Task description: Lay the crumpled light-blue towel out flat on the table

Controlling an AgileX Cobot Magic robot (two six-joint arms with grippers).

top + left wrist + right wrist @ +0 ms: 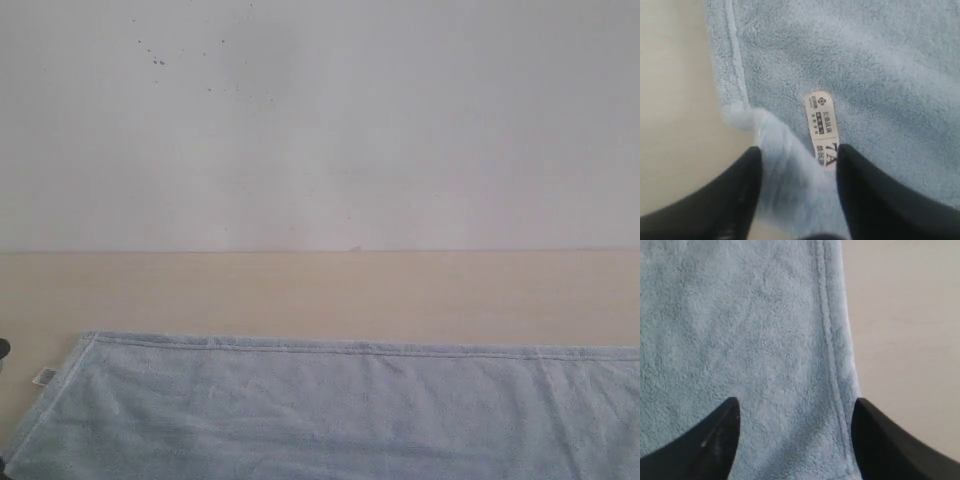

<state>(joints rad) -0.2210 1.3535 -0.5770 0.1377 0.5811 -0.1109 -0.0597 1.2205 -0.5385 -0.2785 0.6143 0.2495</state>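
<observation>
Towel (340,410) lies spread out on table (320,290). Left gripper (799,150): jaws apart, astride towel's rumpled corner, white tag (821,125) just beside. Right gripper (797,401): jaws apart over towel's stitched hem (832,365).

Pale blue towel (340,410) — plain beige table (320,290)

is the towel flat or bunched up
Mostly flat: the towel lies smooth on the table, far hem straight. The corner by the tag is bunched; near edge out of view.
</observation>
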